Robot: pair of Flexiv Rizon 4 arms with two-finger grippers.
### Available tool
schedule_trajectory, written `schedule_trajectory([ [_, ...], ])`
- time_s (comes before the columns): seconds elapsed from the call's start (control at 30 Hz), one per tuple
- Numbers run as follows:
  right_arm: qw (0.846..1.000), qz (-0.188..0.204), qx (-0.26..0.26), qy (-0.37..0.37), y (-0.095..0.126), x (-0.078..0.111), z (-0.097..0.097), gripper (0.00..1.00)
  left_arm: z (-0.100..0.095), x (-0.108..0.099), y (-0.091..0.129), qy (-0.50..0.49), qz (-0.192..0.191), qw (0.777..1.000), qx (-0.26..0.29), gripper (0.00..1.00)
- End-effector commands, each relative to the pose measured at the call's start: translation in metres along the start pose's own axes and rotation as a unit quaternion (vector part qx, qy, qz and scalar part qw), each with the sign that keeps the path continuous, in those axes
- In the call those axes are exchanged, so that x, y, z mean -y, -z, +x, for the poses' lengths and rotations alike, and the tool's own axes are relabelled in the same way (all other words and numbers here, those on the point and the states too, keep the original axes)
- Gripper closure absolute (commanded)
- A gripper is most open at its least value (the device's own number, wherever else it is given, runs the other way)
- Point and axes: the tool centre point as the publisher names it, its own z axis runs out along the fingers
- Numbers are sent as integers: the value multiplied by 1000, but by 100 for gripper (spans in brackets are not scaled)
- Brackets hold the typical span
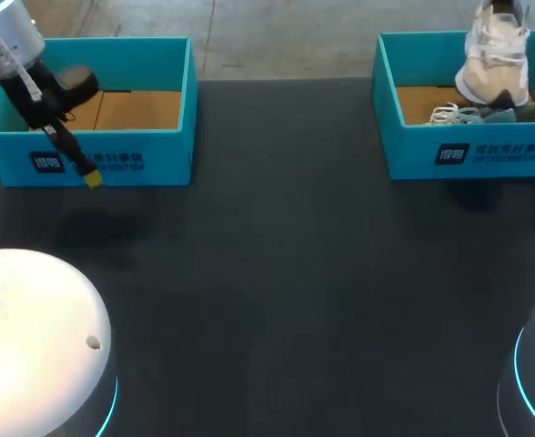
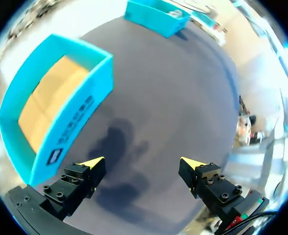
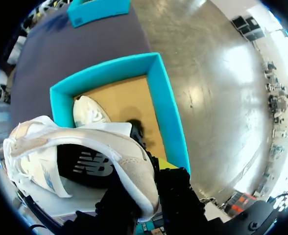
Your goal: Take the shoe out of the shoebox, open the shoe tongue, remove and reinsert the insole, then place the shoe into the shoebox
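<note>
The right end effector [image 3: 150,172] is clamped on the white shoe [image 3: 85,152], above the right shoebox [image 3: 166,107]. The left end effector [image 2: 141,169] hangs wide open over the surface [image 2: 173,88], beside the other shoebox [image 2: 73,120].

Tool [image 3: 146,183] clamps white shoe [image 3: 60,147] — over teal shoebox [image 3: 166,105].

L box [image 1: 158,159] far-left on table [image 1: 277,273], R box [image 1: 522,155] far-right; shoe [image 1: 495,45] above R box, 2nd shoe [image 1: 513,111] inside.

left hand [image 2: 141,162]: black screwed blocks, yellow tips | left arm [image 1: 8,36]: silver | bases [image 1: 31,319]: white, blue-ringed
</note>
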Motion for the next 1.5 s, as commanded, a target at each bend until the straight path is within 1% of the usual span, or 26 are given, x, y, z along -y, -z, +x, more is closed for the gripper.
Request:
schedule_trajectory([
  [0.03,999,-8,-9,-46,-1,10,-6,100,-8,-4,5,37,-7,999,-5,0],
  [0.1,997,-12,-13,-76,-2,15,-6,100,-10,-6,7,60,-11,998,-3,0],
  [0.17,994,-11,-15,-110,-3,21,-5,100,-13,-8,10,81,-12,997,-12,0],
  [0.27,989,-25,-14,-148,-4,29,-3,100,-18,-10,15,113,-13,993,-15,0],
  [0.33,985,-31,-17,-171,-6,32,0,100,-23,-12,17,136,-13,991,-7,0],
  [0.37,981,-20,-22,-193,-7,34,2,100,-25,-14,19,144,-13,989,0,0],
  [0.4,977,-8,-24,-210,-8,35,3,100,-28,-16,22,149,-3,989,12,0],
  [0.87,977,-8,-24,-210,-8,35,3,100,-28,-16,22,149,-3,989,12,0],
  [0.9,974,8,-22,-226,-9,33,2,100,-28,-16,22,149,-3,989,12,0],
  [0.93,968,24,-22,-247,-9,32,1,100,-28,-14,23,170,-2,985,19,0],
  [0.97,966,30,-23,-256,-10,32,0,100,-29,-13,24,185,1,982,26,0],
  [1.0,962,30,-27,-271,-11,33,0,100,-31,-11,26,217,5,976,32,0],
  [1.1,948,46,-33,-313,-14,38,-1,100,-40,-6,30,278,8,960,40,0],
  [1.2,932,53,-38,-357,-16,46,-5,100,-51,-2,36,338,13,940,39,0],
  [1.3,916,52,-39,-397,-16,55,-7,100,-63,1,41,386,15,922,32,0],
  [1.43,899,46,-41,-433,-14,66,-7,100,-77,0,48,420,15,907,34,0],
  [1.5,888,53,-40,-455,-14,73,-6,100,-85,-2,51,435,16,899,38,0],
])
